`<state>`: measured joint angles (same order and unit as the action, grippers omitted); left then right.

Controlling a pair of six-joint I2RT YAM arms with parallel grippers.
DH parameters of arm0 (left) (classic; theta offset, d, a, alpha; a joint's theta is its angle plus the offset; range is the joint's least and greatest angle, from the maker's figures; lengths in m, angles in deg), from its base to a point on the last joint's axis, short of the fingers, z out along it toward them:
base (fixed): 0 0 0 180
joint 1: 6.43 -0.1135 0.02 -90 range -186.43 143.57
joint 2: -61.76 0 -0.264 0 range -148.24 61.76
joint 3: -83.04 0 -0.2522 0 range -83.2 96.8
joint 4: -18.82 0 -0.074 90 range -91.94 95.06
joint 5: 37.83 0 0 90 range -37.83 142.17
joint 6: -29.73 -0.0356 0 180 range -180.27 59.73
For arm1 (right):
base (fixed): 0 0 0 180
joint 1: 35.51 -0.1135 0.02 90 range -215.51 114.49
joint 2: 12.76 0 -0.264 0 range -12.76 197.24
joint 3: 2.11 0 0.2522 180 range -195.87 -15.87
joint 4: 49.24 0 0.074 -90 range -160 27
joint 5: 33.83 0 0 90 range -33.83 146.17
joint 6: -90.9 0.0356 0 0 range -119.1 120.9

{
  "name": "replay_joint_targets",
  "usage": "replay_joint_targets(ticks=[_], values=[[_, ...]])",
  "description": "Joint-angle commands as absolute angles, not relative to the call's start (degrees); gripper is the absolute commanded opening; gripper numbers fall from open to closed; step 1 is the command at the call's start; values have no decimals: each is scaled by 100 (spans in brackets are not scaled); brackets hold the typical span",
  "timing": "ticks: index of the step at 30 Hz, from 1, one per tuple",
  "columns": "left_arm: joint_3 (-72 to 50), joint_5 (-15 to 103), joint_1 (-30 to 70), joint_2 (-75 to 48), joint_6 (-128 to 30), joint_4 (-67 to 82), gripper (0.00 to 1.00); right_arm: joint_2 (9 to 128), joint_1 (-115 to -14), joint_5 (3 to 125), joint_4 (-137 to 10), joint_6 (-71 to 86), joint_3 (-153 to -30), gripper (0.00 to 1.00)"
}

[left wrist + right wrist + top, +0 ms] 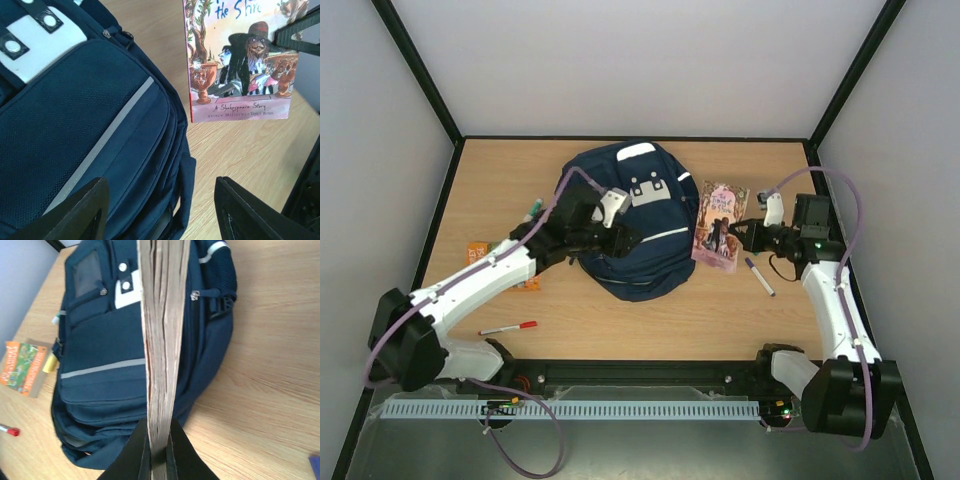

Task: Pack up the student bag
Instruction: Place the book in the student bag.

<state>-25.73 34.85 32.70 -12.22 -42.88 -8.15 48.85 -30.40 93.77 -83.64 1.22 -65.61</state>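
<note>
Pale wooden table point(650, 320) carries the navy student bag point(655, 262) at centre frame, the left claw point(625, 240) spread wide just above its front pocket, while the right claw point(744, 237) at right-centre pinches a picture book point(720, 215) by its edge, just right of the bag.
</note>
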Motion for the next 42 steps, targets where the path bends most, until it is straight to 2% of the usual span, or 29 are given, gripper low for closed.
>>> replay_joint_targets(ticks=[1,11,19,26,30,32,36,39,42], values=[[-1896,4133,3603,-1875,-4934,-1639,59,4522,-2971,8942,-7766,-31,-6148,1],[-604,4711,4465,-3661,-5391,-2334,59,4363,-2971,8154,-7505,-12,-5964,1],[255,5666,4990,-4868,-5685,-2799,56,4419,-2971,8082,-7416,-37,-5885,1],[332,5928,5043,-5191,-5785,-2822,56,4420,-2971,8086,-7407,-77,-5872,1],[346,6139,5044,-5314,-5801,-2860,45,4412,-2971,8100,-7400,-92,-5858,1],[346,6149,5043,-5349,-5786,-2862,44,4404,-2971,8096,-7398,-95,-5850,1],[345,6217,5044,-5379,-5699,-2827,45,4393,-2971,8096,-7398,-101,-5841,1],[387,6271,5043,-5318,-5638,-2854,54,4393,-2971,8087,-7403,-108,-5841,1],[328,6348,5043,-5120,-5653,-2811,54,4388,-2971,8086,-7399,-103,-5832,1]])
